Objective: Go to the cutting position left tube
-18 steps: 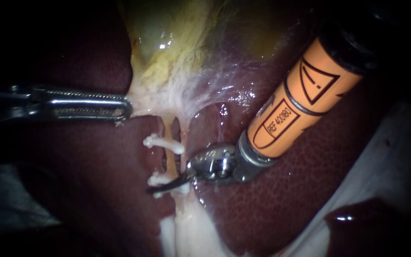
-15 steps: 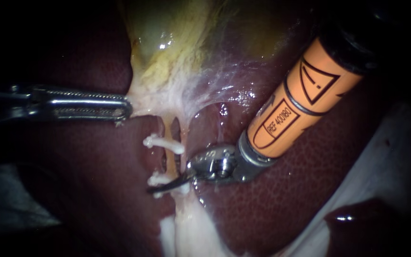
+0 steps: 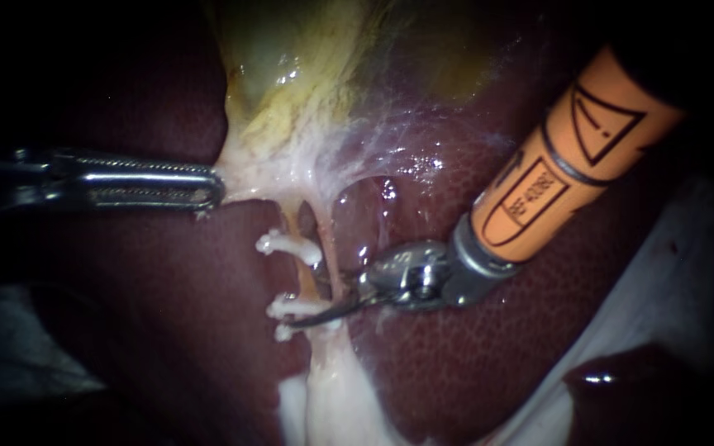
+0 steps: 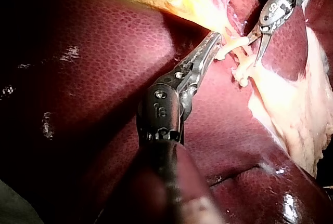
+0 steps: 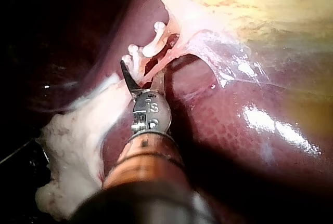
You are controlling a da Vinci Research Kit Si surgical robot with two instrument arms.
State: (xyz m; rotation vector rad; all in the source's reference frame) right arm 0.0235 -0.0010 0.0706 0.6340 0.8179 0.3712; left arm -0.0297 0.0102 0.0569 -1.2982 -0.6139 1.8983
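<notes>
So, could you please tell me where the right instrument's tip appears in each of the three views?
Endoscope view: the right instrument enters from the upper right, tip at the lower white clip on the tube.
Left wrist view: right instrument ahead of the left instrument, which holds gallbladder tissue; tip at that clip.
Right wrist view: right instrument near the middle, tip beside that clip.
Shared landmark: the lower white clip.

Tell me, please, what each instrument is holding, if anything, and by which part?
The left instrument has its jaws shut on the pale whitish tissue below the yellowish gallbladder, gripping its edge. The right instrument holds nothing; its jaws stand open.
</notes>
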